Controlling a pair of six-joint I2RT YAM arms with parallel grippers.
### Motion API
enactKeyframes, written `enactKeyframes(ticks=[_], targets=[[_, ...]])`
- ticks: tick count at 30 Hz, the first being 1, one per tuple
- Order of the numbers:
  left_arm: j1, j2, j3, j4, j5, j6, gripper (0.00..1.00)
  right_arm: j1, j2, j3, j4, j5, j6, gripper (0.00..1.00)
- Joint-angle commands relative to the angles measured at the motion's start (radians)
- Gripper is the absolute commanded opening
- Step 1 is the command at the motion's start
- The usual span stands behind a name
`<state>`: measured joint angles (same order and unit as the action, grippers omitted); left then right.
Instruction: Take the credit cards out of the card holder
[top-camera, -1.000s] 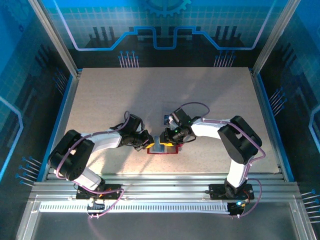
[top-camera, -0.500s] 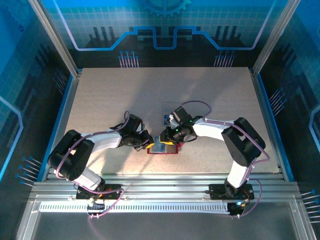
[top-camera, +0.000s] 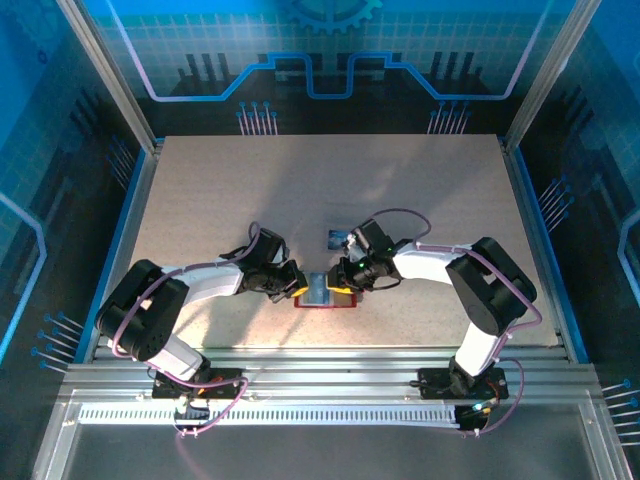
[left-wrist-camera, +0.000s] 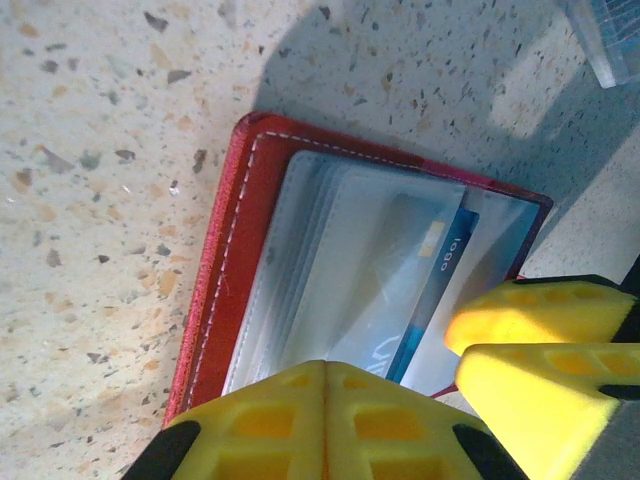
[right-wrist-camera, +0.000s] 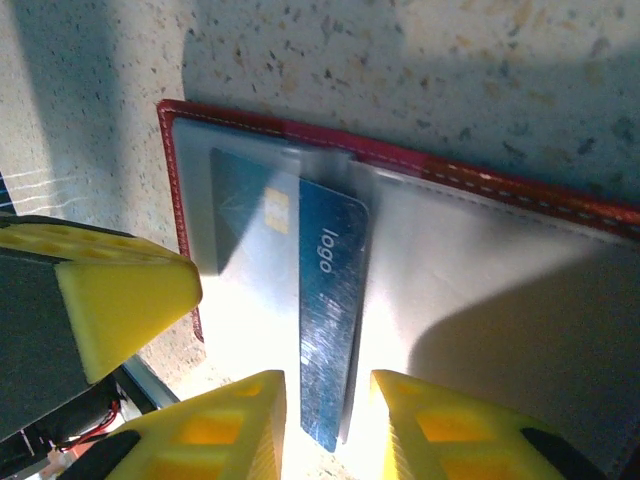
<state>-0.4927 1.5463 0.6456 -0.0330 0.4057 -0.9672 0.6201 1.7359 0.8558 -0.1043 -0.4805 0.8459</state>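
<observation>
My left end effector (left-wrist-camera: 322, 405) is closed, its tips at the edge of the open card holder (left-wrist-camera: 222, 280) on the worktop (left-wrist-camera: 90, 200). My right end effector (right-wrist-camera: 328, 425) is narrowly parted, with the end of a blue credit card (right-wrist-camera: 330, 290) between its tips.

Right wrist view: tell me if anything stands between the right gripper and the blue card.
Nothing visible does. The blue card sticks out of the card holder, its bare end between the right gripper's fingers.
</observation>
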Motion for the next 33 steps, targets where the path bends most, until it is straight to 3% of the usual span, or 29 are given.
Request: enactKeyframes(ticks=[1, 33], targets=[[0.003, 0.01, 0.028, -0.034, 0.011, 0.026, 0.08, -0.011, 0.004, -0.019, 0.053, -0.034, 0.023, 0.29], [-0.026, 0.058, 0.063, -0.093, 0.009, 0.052, 0.08, -0.031, 0.05, -0.071, 0.17, -0.095, 0.066, 0.21]])
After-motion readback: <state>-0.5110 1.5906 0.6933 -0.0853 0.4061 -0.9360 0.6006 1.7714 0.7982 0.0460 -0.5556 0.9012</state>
